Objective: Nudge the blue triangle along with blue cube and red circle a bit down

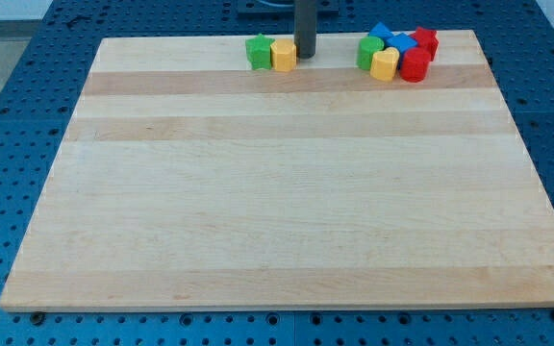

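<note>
Up at the view's top edge of the wooden counter (287, 192), the dark rod comes straight down and my tip (305, 56) rests just to the view's right of a yellow block (284, 55), touching it or very nearly. A green block (259, 52) sits tight against that yellow one on its left. This arm carries no jaws at all, only the rod, so nothing is apart or clamped.

Well off to the view's right is a packed cluster. The blue triangle (382, 33) sits at its top, with the blue cube (403, 43) just below and right of it. A red block (425, 40) stands at the cluster's far right, and the red circle (414, 65) lies at its lower right. A green round block (370, 52) marks the left side, and a second yellow block (385, 64) is pressed between it and the red circle. My tip is well apart from this group, on its left.
</note>
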`<state>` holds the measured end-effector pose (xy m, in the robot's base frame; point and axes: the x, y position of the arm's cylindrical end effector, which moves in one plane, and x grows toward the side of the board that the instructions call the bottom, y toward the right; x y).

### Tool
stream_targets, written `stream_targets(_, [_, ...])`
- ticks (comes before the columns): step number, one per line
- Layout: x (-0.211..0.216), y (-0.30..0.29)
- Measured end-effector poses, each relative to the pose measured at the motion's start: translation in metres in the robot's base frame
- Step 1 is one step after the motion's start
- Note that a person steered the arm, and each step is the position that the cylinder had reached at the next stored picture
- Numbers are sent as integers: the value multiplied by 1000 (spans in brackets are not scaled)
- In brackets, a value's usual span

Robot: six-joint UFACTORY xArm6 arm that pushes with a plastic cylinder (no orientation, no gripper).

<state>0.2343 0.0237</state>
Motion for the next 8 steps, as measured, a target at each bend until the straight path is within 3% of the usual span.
stream_targets(1, [-4,0])
stream_targets(2, [-39,5])
stream_targets(8, [-42,108])
